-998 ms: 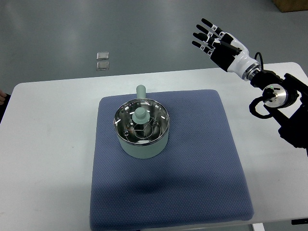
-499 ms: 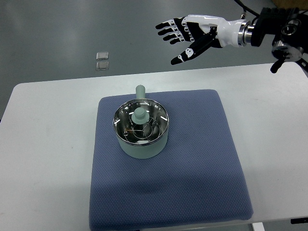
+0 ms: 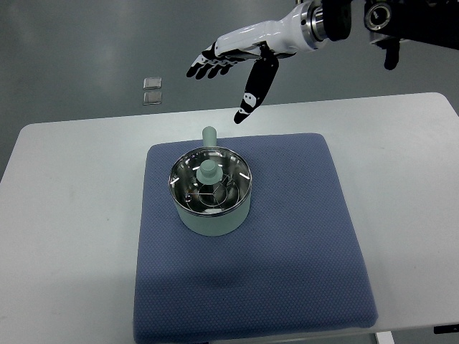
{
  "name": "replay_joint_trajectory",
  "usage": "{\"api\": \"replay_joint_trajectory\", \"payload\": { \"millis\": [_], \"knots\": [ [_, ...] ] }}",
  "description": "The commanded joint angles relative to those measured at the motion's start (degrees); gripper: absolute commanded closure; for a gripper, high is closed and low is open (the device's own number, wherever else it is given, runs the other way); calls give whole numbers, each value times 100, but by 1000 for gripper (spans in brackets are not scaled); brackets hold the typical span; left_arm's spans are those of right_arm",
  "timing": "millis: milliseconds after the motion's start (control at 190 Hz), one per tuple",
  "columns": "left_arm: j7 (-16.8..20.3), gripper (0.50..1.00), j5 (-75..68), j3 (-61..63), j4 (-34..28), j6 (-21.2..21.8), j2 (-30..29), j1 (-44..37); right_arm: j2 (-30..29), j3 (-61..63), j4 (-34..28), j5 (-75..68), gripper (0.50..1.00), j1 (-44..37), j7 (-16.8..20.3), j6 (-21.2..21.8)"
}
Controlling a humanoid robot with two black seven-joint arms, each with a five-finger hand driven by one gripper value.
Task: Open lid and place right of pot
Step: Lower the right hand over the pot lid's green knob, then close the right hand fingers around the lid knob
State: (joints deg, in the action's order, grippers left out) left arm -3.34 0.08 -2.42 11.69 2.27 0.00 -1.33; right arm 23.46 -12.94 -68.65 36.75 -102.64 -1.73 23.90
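Glass set in a steel rim, the lid (image 3: 210, 179) sits on the pale green pot (image 3: 211, 208) at the middle of the blue mat (image 3: 287, 251). It looks rigid, smooth and breakable; its green knob (image 3: 209, 170) offers the only sure grip. Beyond the pot, the right hand (image 3: 233, 64) hangs spread wide, holding nothing.

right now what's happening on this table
A humanoid robot is set to take the lid off a pot. Its right hand, fingers spread and holding nothing, hangs above the far side of the table, beyond the pot and not touching it. The pale green pot sits on a blue mat, and the glass lid with its green knob is on the pot. The left arm is out of view.
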Motion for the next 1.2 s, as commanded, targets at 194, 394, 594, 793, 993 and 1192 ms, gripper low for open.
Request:
{"api": "replay_joint_trajectory", "payload": {
  "millis": [194, 394, 594, 793, 993, 1192],
  "knots": [
    [0, 500, 1, 4, 0, 1, 0, 1, -773, -375, 80, 878, 572, 7, -3, -553],
    [0, 500, 1, -5, 0, 1, 0, 1, -975, -393, 150, 1106, 583, 359, 14, -781],
    [0, 500, 1, -4, 0, 1, 0, 1, -984, -384, 150, 1352, 628, 754, 6, -825],
    [0, 500, 1, -5, 0, 1, 0, 1, -958, -340, 150, 1554, 662, 1027, 6, -878],
    [0, 500, 1, -5, 0, 1, 0, 1, -984, -323, 159, 1554, 671, 1132, -3, -887],
    [0, 500, 1, 4, 0, 1, 0, 1, -1028, -323, 168, 1607, 707, 1229, -3, -904]
  ]
}}
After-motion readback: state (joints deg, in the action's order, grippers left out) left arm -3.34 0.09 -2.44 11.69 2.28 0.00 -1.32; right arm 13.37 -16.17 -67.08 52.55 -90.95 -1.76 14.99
